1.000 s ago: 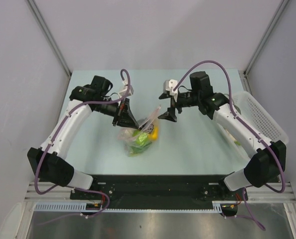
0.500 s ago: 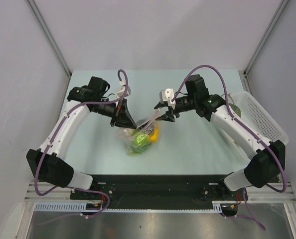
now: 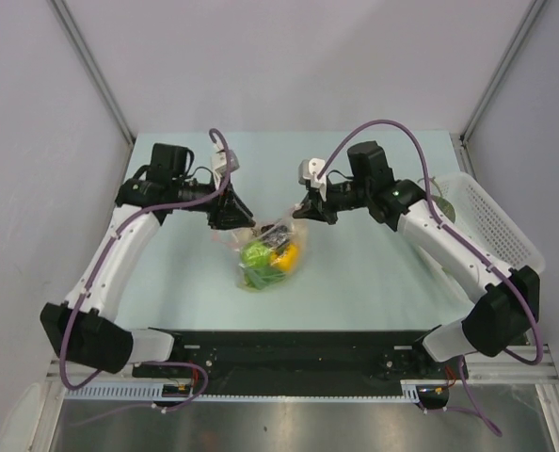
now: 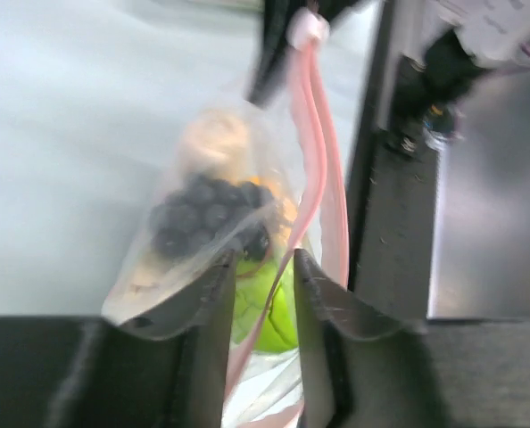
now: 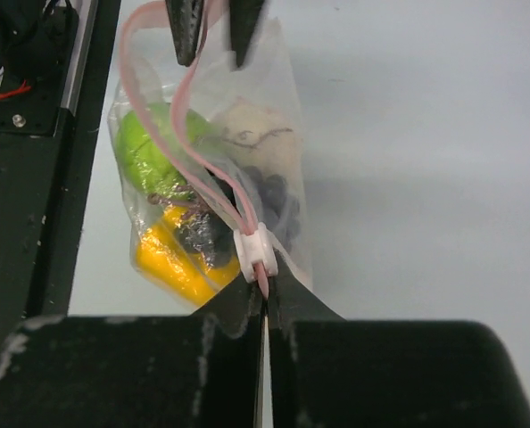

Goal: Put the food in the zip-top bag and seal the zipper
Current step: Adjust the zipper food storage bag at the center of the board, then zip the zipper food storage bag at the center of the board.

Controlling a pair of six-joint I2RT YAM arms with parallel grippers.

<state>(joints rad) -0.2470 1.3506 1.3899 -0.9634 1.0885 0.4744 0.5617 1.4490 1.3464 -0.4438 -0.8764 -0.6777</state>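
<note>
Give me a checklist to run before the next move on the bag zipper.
1. Food in zip-top bag: ok. The grape bunch, green fruit, yellow piece and pale piece show inside.
2. Hold of right gripper on zipper, beside white slider: ok, shut on it.
3. Hold of left gripper at the other end: not ok, jaws apart, strip loose between them.
4. Seal: not ok, the two pink sides stand apart.
5. Whether leek is bagged: cannot tell.
</note>
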